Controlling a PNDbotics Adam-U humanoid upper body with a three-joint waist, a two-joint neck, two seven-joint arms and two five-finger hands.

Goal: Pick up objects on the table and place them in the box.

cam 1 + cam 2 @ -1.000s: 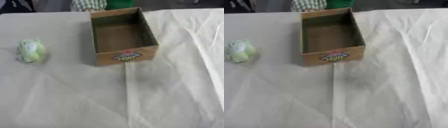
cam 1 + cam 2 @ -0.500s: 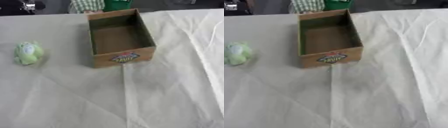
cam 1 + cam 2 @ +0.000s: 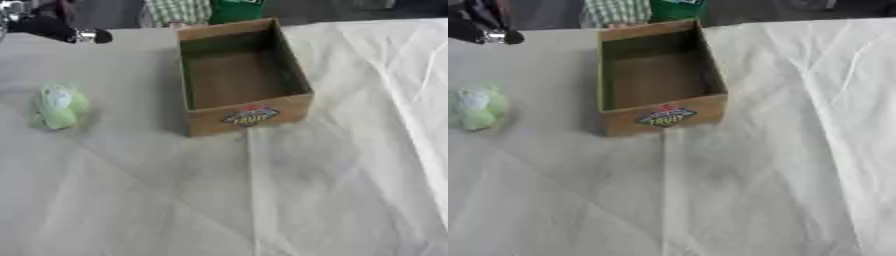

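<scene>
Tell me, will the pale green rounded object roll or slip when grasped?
The pale green rounded object looks lumpy, so it probably rolls only slightly. It seems soft, perhaps wrapped, so it may deform. The wrinkled white cloth beneath likely limits sliding.

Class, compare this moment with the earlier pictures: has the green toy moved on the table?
No. The green toy lies as far left of the box as before; only the camera has shifted slightly.
</scene>
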